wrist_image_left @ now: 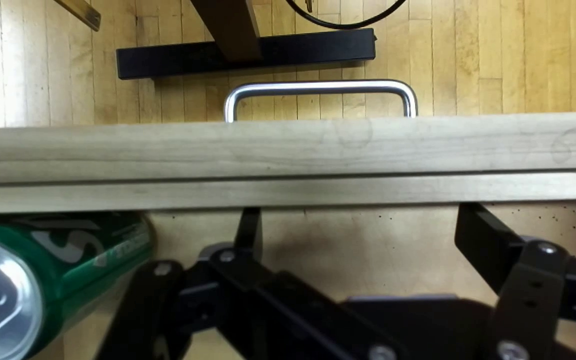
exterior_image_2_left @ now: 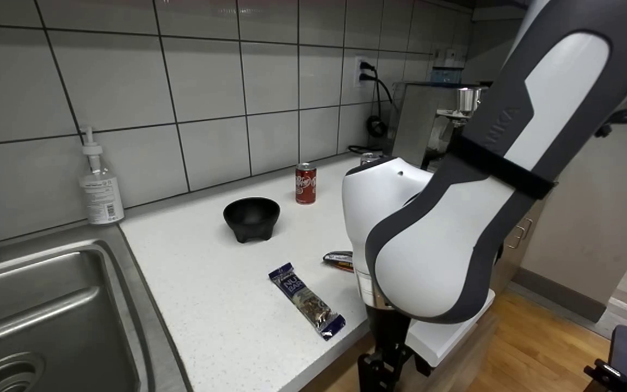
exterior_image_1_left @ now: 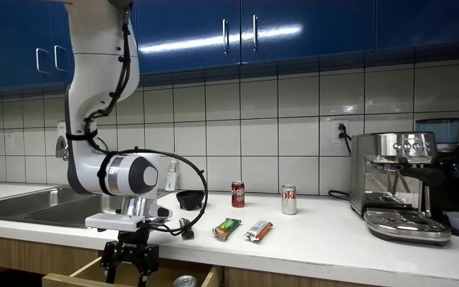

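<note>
The jaws are standing wide apart and are gripping nothing; in the wrist view, the drawer bottom (wrist_image_left: 368, 250) is showing between them. The inner edge of the drawer front (wrist_image_left: 288, 150) is hiding their tips, so contact there is impossible to tell. Any push toward the top of that frame could be loading the drawer front and stalling the jaws, the cause being the apparently small clearance.

Near the jaws, at the lower left of the wrist view, a green can (wrist_image_left: 83, 270) is standing in the drawer (exterior_image_1_left: 213, 276), apparently upright. Its lid (exterior_image_1_left: 185, 281) is showing at the bottom edge of an exterior view. CAUTION: a sideways shift toward the green can could be tipping it, since the jaws are sitting so near it.

Past the drawer front, a metal handle (wrist_image_left: 320, 89) is projecting at the upper centre of the wrist view.

Across the lower centre of an exterior view, 3 wrapped items are lying on the counter (exterior_image_1_left: 321, 247): a dark-wrapped bar (exterior_image_1_left: 188, 233), a green packet (exterior_image_1_left: 226, 229) and an orange packet (exterior_image_1_left: 259, 231). A black cable (exterior_image_1_left: 202, 172) is looping in front of the dark-wrapped bar; its slack could be snagging that bar during a low swing.

Farther back in both exterior views, a black bowl (exterior_image_1_left: 190, 199), a red can (exterior_image_1_left: 238, 195) and a silver can (exterior_image_1_left: 289, 201) are standing near the tiled wall (exterior_image_1_left: 221, 135).
</note>
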Robot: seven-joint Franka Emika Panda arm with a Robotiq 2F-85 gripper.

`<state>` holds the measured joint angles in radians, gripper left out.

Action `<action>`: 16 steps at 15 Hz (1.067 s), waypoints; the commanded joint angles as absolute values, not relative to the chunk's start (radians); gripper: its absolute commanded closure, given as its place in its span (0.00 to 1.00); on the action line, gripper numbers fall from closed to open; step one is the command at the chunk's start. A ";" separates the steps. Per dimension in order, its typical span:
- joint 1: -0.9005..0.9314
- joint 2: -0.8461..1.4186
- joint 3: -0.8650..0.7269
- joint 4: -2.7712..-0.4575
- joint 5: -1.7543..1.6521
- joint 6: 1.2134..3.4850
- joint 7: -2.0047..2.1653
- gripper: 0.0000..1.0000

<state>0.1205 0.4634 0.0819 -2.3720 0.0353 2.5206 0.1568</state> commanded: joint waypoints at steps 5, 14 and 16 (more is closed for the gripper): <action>0.114 0.388 0.103 -2.476 0.091 2.505 0.148 0.00; 0.102 0.333 0.123 -2.579 0.180 2.524 0.139 0.00; 0.102 0.325 0.125 -2.599 0.200 2.527 0.140 0.00</action>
<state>0.1202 0.3879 0.0991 -2.5257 0.1540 2.5273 0.1529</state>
